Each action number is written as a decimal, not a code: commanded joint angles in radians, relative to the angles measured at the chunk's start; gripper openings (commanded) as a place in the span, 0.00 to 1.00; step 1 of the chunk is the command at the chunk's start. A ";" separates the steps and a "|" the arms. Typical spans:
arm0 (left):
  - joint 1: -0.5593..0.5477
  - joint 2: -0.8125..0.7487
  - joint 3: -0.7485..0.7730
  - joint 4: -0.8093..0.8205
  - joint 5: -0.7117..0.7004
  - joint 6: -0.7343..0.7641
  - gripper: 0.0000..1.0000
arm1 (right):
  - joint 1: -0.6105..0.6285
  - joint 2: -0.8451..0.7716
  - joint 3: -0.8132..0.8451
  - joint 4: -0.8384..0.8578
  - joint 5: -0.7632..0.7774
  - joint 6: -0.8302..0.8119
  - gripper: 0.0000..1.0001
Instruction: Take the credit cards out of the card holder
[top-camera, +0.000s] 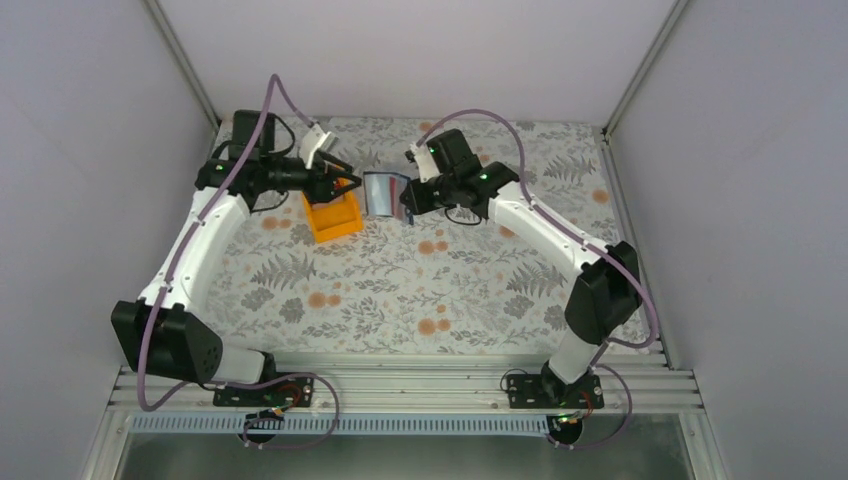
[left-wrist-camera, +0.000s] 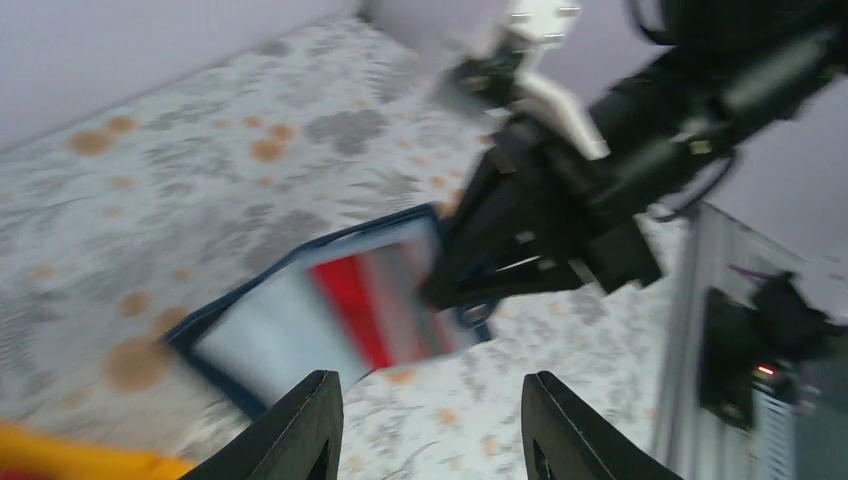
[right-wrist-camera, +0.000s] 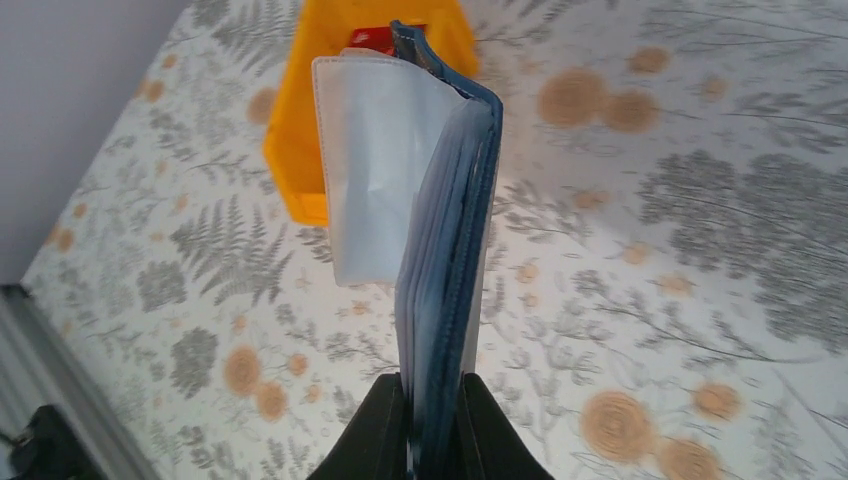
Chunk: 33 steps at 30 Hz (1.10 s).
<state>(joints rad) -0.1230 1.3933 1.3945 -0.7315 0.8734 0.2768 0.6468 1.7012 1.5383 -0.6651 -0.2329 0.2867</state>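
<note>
My right gripper (top-camera: 405, 200) is shut on one edge of the blue card holder (top-camera: 384, 192) and holds it open above the table. In the right wrist view the gripper (right-wrist-camera: 432, 385) pinches the holder (right-wrist-camera: 450, 250) edge-on, with a clear pocket leaf (right-wrist-camera: 375, 170) fanned out to the left. In the blurred left wrist view the holder (left-wrist-camera: 250, 340) faces me with a red credit card (left-wrist-camera: 362, 305) in a pocket. My left gripper (left-wrist-camera: 432, 380) is open and empty, a short way in front of the holder, and hangs over the orange tray in the top view (top-camera: 343, 183).
An orange rectangular tray (top-camera: 333, 220) stands just left of the holder and also shows in the right wrist view (right-wrist-camera: 300, 150). A bit of red (right-wrist-camera: 385, 38) shows over it past the holder's top. The floral cloth (top-camera: 400, 290) is fenced by white walls.
</note>
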 joint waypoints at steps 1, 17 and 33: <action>-0.071 -0.003 -0.044 0.009 0.213 0.013 0.47 | 0.034 -0.024 0.029 0.101 -0.160 -0.033 0.04; -0.040 -0.011 -0.098 0.065 0.149 -0.033 0.46 | 0.034 -0.194 -0.098 0.263 -0.466 -0.185 0.04; -0.099 -0.007 -0.014 -0.032 0.344 0.058 0.29 | 0.031 -0.184 -0.110 0.403 -0.577 -0.167 0.04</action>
<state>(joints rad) -0.1844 1.3815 1.3190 -0.7300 1.1072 0.2745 0.6613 1.5124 1.4017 -0.3893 -0.7364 0.1154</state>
